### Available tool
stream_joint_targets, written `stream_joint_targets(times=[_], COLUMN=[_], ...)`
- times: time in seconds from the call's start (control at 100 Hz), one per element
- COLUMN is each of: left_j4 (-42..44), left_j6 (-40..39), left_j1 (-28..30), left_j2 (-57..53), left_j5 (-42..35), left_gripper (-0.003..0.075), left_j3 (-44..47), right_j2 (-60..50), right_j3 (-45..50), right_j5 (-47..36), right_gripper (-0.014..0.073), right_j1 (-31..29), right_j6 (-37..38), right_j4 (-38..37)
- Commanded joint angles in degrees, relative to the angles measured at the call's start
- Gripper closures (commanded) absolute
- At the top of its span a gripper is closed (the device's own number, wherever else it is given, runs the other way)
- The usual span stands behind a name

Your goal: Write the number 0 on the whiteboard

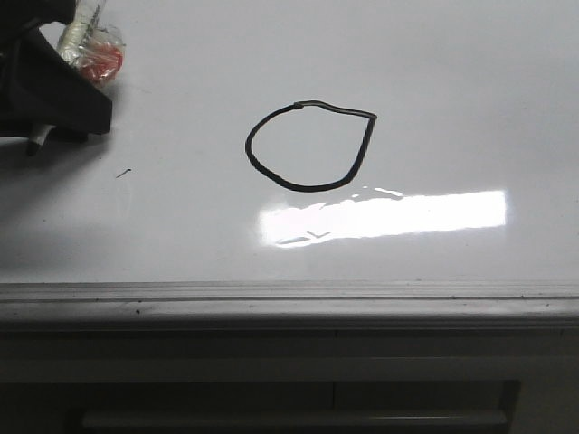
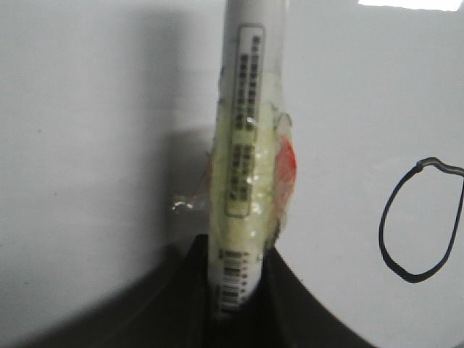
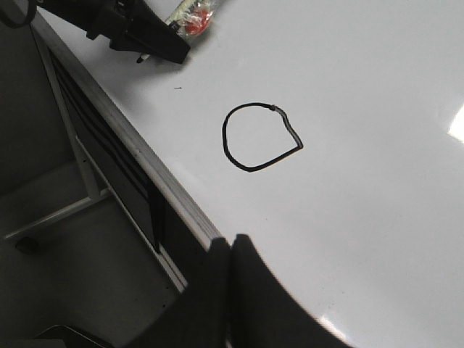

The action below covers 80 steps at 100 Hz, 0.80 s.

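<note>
The number 0 is a closed black loop drawn near the middle of the whiteboard; its line also shows in the left wrist view and the right wrist view. At the far left of the board my left gripper is shut on a white marker wrapped in yellowish tape with a red patch. The marker's dark tip points down at the board, well left of the loop. My right gripper is shut and holds nothing; it hangs over the board's near edge.
A tiny dark tick mark lies between the left gripper and the loop. A bright glare strip lies just in front of the loop. The grey metal frame runs along the near edge, with floor and a stand below.
</note>
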Motion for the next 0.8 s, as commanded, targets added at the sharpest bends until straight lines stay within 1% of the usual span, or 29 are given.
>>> stream_joint_targets(times=[0.0, 0.08, 0.3, 0.37, 0.46, 0.57, 0.62, 0.69, 0.74, 0.79], left_j4=[-0.3, -0.3, -0.3, -0.3, -0.3, -0.3, -0.3, -0.3, -0.3, -0.3], left_j6=[-0.26, -0.26, -0.26, -0.26, -0.26, -0.26, -0.26, -0.26, -0.26, -0.26], left_j1=[0.26, 0.26, 0.26, 0.26, 0.26, 0.26, 0.26, 0.26, 0.26, 0.26], left_j2=[0.63, 0.63, 0.63, 0.63, 0.63, 0.63, 0.63, 0.63, 0.63, 0.63], left_j5=[-2.15, -2.15, -2.15, -2.15, -2.15, -2.15, -2.15, -2.15, -2.15, -2.15], left_gripper=[0.0734, 0.0693, 0.0496, 0.0451, 0.0423, 0.0416, 0.0389, 0.0304, 0.0222, 0.0163], left_j3=[-1.07, -1.07, -1.07, -1.07, -1.07, -1.07, -1.07, -1.07, -1.07, -1.07], right_j2=[0.05, 0.05, 0.05, 0.05, 0.05, 0.05, 0.05, 0.05, 0.05, 0.05], right_j3=[-1.33, -1.33, -1.33, -1.33, -1.33, -1.33, -1.33, -1.33, -1.33, -1.33], right_j5=[-4.39, -4.39, -4.47, -4.47, -4.47, -4.47, -4.47, -4.47, -4.47, -4.52], right_gripper=[0.0661, 0.0661, 0.0661, 0.0661, 0.0661, 0.0661, 0.0661, 0.0661, 0.0661, 0.0661], right_j1=[-0.34, -0.34, -0.34, -0.34, -0.34, -0.34, -0.34, -0.34, -0.34, -0.34], right_j6=[0.0, 0.0, 0.0, 0.0, 0.0, 0.0, 0.6, 0.88, 0.88, 0.88], right_j4=[-0.44, -0.44, -0.44, -0.44, -0.44, -0.44, -0.44, -0.44, -0.44, -0.44])
